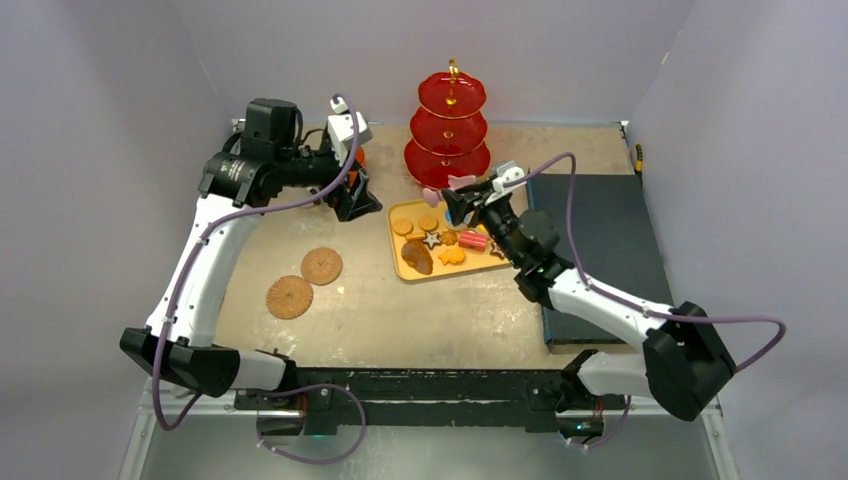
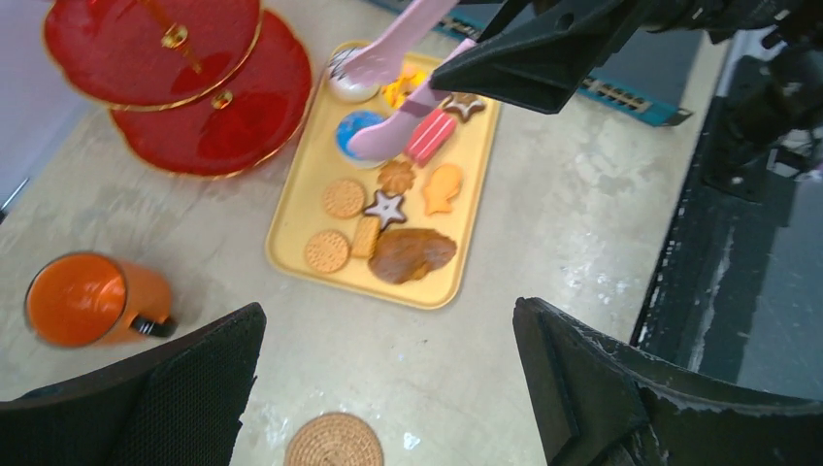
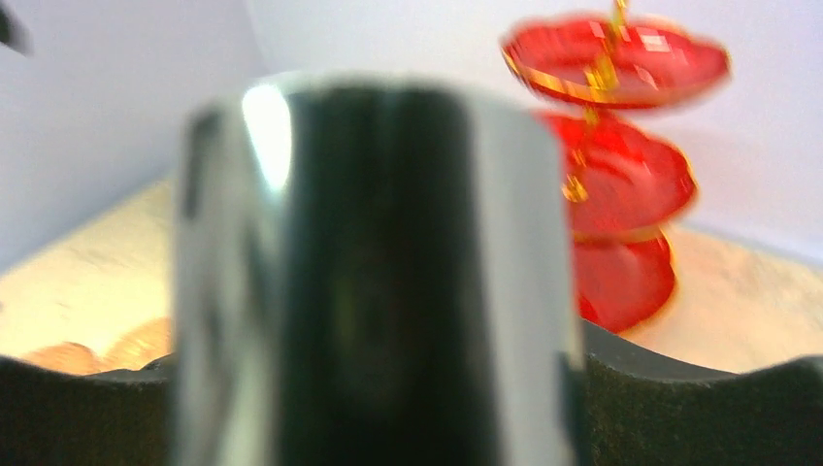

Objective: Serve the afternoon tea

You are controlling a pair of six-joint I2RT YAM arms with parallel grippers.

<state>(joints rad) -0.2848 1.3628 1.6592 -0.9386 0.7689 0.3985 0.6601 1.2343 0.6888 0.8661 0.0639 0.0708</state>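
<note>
The red three-tier stand [image 1: 447,130] [image 2: 209,126] [image 3: 621,175] stands at the back. In front of it a yellow tray [image 1: 394,235] [image 2: 291,218] holds several toy pastries [image 1: 432,240] [image 2: 388,209]. My right gripper [image 1: 458,203] [image 3: 378,388] holds pink tongs [image 2: 388,136], whose tips hang over the tray's far pastries. A blurred glossy shape fills the right wrist view between the fingers. My left gripper [image 1: 355,200] [image 2: 388,320] is wide open and holds nothing. The orange mug [image 2: 87,301] [image 1: 359,157] stands upright on the table just behind it. Two round brown coasters [image 1: 321,265] [image 1: 289,297] lie nearer the front.
A dark mat [image 1: 600,230] covers the table's right side, under the right arm. Grey walls close in the back and both sides. One coaster [image 2: 334,442] shows below the left fingers.
</note>
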